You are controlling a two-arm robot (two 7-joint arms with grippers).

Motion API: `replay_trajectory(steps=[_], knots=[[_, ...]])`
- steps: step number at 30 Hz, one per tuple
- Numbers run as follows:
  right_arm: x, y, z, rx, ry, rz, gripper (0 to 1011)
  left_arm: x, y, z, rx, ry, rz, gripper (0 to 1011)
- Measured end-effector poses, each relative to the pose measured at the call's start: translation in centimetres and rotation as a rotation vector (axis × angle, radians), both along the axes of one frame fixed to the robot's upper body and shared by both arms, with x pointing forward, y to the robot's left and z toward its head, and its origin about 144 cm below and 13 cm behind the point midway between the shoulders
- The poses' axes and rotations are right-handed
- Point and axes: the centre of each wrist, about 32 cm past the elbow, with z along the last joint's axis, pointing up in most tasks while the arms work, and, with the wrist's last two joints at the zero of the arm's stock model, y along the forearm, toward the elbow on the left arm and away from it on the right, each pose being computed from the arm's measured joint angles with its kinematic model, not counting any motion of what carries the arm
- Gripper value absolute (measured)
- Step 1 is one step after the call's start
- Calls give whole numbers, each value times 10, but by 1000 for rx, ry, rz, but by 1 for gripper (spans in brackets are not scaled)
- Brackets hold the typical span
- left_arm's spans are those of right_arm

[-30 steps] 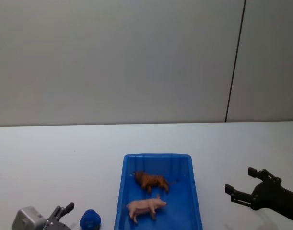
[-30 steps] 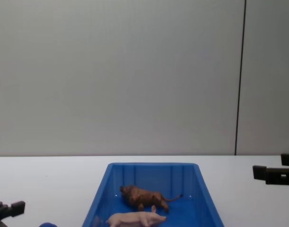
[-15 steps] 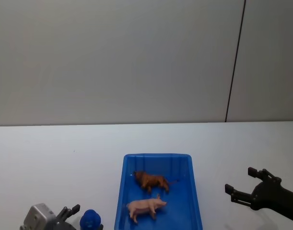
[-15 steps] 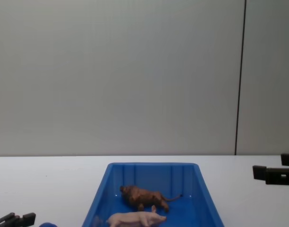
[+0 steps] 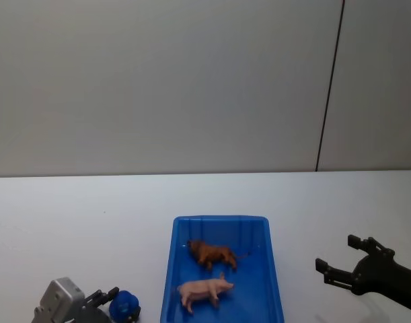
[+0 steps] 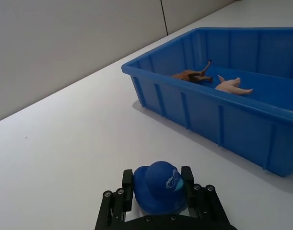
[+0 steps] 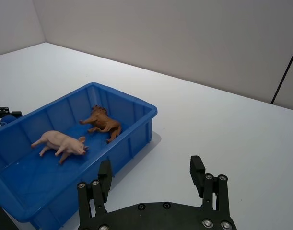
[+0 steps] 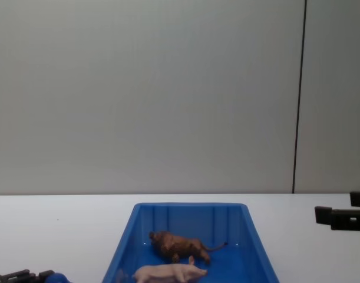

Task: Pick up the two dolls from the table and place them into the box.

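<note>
The blue box (image 5: 218, 219) stands on the white table (image 5: 70, 215) near its front. Both dolls lie inside it: the brown lion (image 5: 212, 254) toward the back, the pale pink pig (image 5: 204, 291) in front of it. They also show in the chest view as lion (image 8: 177, 244) and pig (image 8: 168, 273). My left gripper (image 6: 157, 178) is left of the box, its fingers (image 6: 127, 182) pressed on both sides of a small blue rounded object (image 6: 158, 194). My right gripper (image 5: 343, 259) hovers open to the right of the box, holding nothing.
The blue rounded object (image 5: 126, 306) sits close beside the box's left wall. Bare white tabletop stretches behind the box and to both sides. A grey wall with a dark vertical seam (image 5: 329, 87) rises behind the table.
My left gripper has moved right, toward the blue rounded object, and now has it between its fingers. The right gripper, box and dolls have not moved.
</note>
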Motion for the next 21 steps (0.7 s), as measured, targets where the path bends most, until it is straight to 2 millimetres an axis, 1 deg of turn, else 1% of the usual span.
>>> replay_trajectory(steps=[4,10,11,17,20,21], knots=[[0,0,0,0,0,0,1001,3,0,4,4,-5,-1,578],[0,0,0,0,0,0,1001,9,-6,21,9,-55,-19,542],[0,0,0,0,0,0,1001,9,-6,21,9,-55,-19,538],[0,0,0,0,0,0,1001,17,-20,48,17,-134,-58,490],[0,0,0,0,0,0,1001,19,-27,57,19,-158,-76,473],[0,0,0,0,0,0,1001,21,-33,63,20,-175,-93,466]])
